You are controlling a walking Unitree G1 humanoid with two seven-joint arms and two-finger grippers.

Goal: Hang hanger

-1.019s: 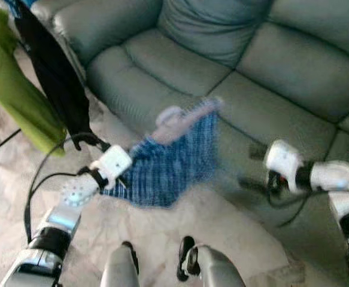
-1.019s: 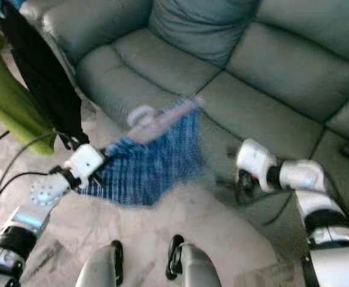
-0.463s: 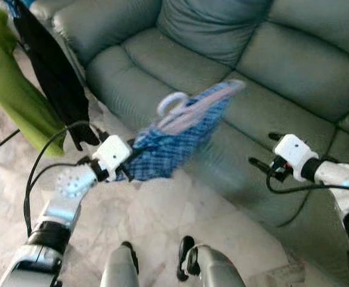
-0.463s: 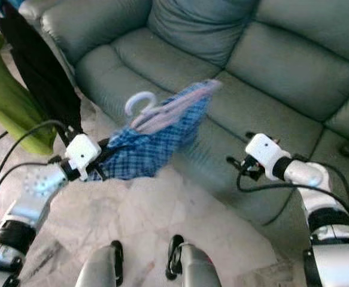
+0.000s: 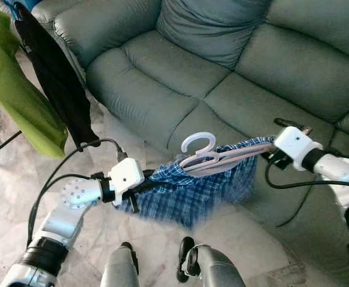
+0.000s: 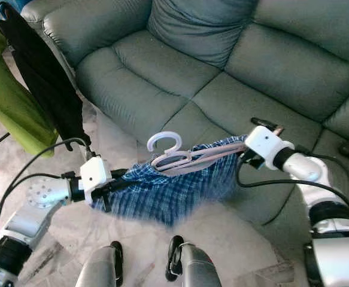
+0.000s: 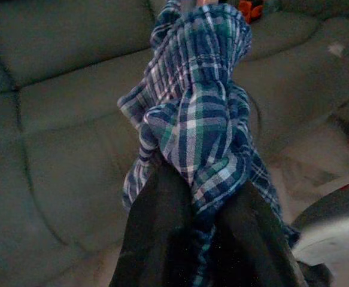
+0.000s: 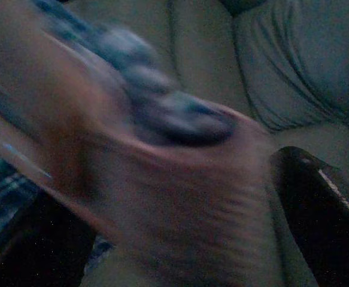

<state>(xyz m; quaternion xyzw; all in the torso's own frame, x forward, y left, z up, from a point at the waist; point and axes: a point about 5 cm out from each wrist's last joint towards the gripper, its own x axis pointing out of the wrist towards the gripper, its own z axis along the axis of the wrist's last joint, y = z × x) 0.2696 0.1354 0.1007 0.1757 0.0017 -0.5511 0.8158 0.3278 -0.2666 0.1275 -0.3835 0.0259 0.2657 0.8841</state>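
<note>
A pink hanger (image 5: 222, 158) with a white hook (image 5: 198, 142) carries a blue plaid garment (image 5: 192, 194) in the air before the sofa. My left gripper (image 5: 139, 188) is shut on a bunched fold of the plaid cloth (image 7: 192, 143) at the garment's left side. My right gripper (image 5: 270, 154) is at the hanger's right end. In the right wrist view the blurred pink hanger (image 8: 162, 179) lies between its two black fingers (image 8: 324, 209), which stand wide apart, so it is open around the hanger's end.
A grey-green sofa (image 5: 162, 72) with a cushion (image 5: 210, 27) lies right behind the hanger. On the left hang a green garment (image 5: 12, 101) and a black garment (image 5: 54, 78) from a rack. The floor (image 5: 6, 179) is pale marble. My legs (image 5: 204, 269) show at the bottom.
My left gripper has carried the garment and hanger to the right. My right gripper, which stood apart from the hanger, has come up to its right end.
</note>
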